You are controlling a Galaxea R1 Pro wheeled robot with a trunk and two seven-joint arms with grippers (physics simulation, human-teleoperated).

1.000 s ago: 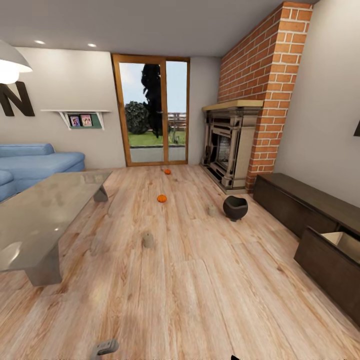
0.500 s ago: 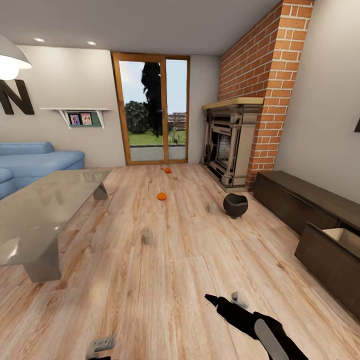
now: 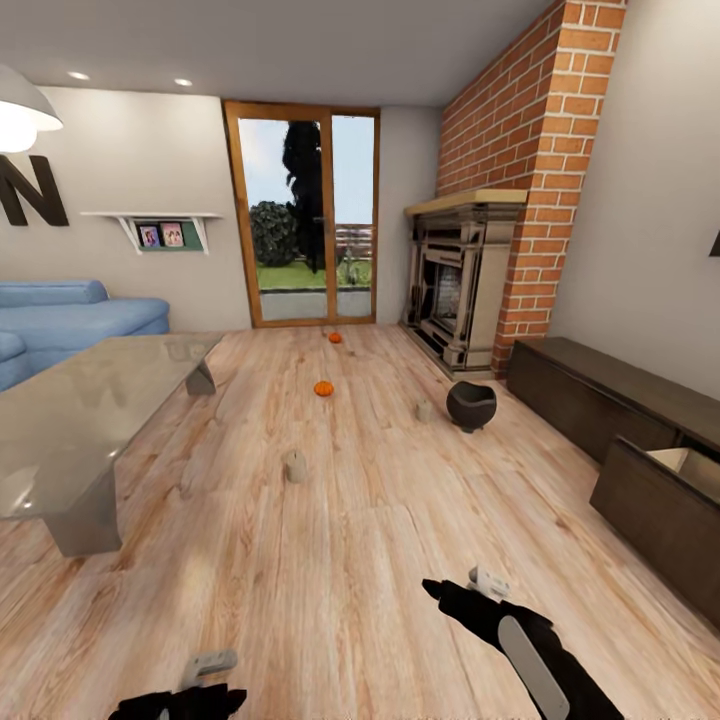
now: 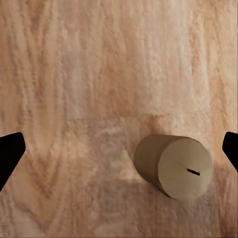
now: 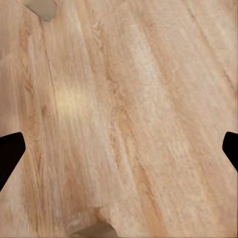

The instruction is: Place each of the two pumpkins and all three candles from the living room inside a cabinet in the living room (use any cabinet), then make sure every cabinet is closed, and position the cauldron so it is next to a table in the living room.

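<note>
Left wrist view: our left gripper (image 4: 119, 148), jaws apart, hovers over an upright candle (image 4: 173, 167), probably light and rigid; grip its round sides.

Pale wood-plank floor (image 5: 129, 119) with slanting grain; dark fingertips (image 5: 10, 151) at the left and right edges, jaws spread wide; a grey-tan shape (image 5: 43, 8), cut off, sits in the upper-left corner.

Two pumpkins (image 3: 323, 388) (image 3: 335, 338), three candles (image 3: 296, 467) (image 3: 425, 411) (image 4: 173, 166), one cauldron (image 3: 471, 405), one cabinet (image 3: 610, 400)
</note>
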